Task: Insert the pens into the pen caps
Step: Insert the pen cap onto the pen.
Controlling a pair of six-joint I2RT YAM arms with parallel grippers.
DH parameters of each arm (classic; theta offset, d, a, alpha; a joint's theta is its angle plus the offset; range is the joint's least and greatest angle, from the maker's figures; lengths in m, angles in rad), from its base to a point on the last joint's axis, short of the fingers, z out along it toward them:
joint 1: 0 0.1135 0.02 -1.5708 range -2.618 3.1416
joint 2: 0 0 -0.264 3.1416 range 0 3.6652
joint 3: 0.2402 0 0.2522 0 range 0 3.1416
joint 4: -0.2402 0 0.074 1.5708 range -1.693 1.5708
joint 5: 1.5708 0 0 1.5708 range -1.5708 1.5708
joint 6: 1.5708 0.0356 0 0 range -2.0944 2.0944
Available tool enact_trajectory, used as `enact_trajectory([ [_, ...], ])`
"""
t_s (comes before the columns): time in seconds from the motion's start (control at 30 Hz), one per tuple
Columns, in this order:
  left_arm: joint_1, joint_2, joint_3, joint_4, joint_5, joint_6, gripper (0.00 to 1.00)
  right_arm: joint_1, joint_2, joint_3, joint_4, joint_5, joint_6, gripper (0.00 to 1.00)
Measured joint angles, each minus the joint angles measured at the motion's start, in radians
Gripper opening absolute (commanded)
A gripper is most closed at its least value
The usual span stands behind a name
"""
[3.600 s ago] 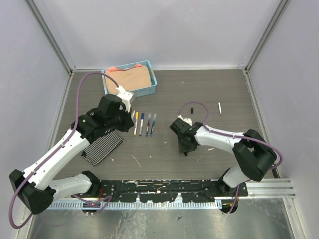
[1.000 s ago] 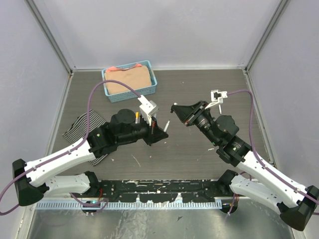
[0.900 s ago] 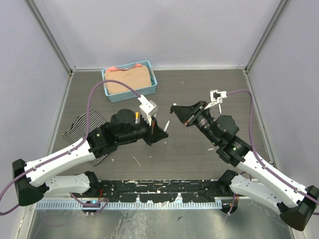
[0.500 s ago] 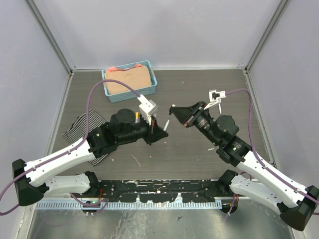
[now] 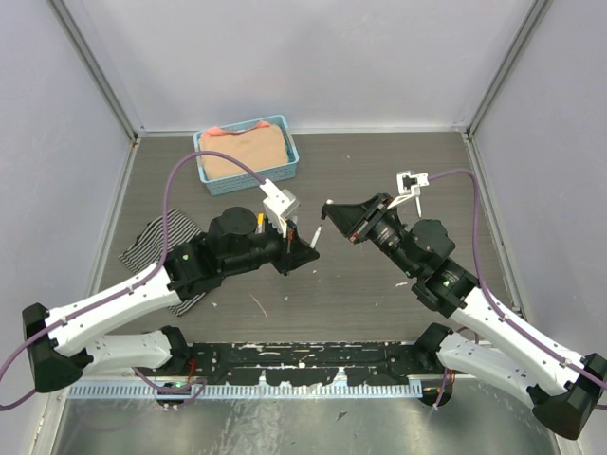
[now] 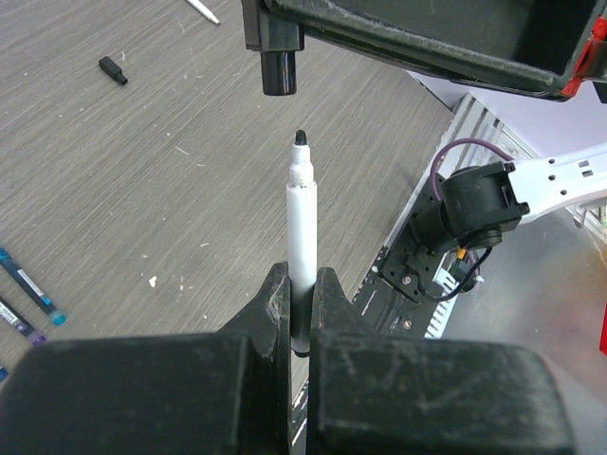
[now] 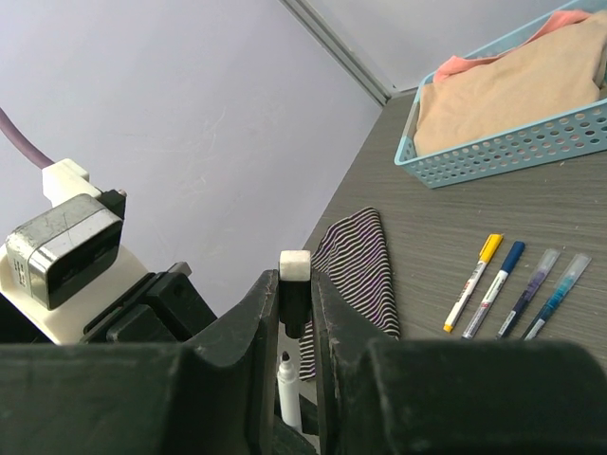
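Note:
My left gripper (image 6: 302, 280) is shut on a white pen (image 6: 302, 227) that stands upright with its black tip (image 6: 301, 138) bare. My right gripper (image 7: 295, 284) is shut on a black pen cap (image 7: 295, 308) with a white end, its open mouth facing the pen tip across a small gap. In the top view the two grippers, left (image 5: 303, 248) and right (image 5: 334, 214), meet in the air above the table's middle. Several capped pens (image 7: 501, 275) lie side by side on the table. A loose black cap (image 6: 112, 69) and another white pen (image 6: 202, 9) lie farther off.
A blue basket (image 5: 292, 156) holding tan cloth stands at the back left. A striped cloth (image 5: 152, 237) lies at the left, partly under my left arm. A metal rail (image 5: 313, 360) runs along the near edge.
Since the earliest frame both arms have risen off the table and turned towards each other. Over the last second the cap and pen tip have drawn slightly closer.

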Motion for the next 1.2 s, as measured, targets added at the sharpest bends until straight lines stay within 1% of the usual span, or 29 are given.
enact_trajectory([
  [1.2, 0.0, -0.011, 0.0, -0.001, -0.011, 0.0, 0.0, 0.0, -0.018, 0.0, 0.002, -0.034, 0.011, 0.0],
])
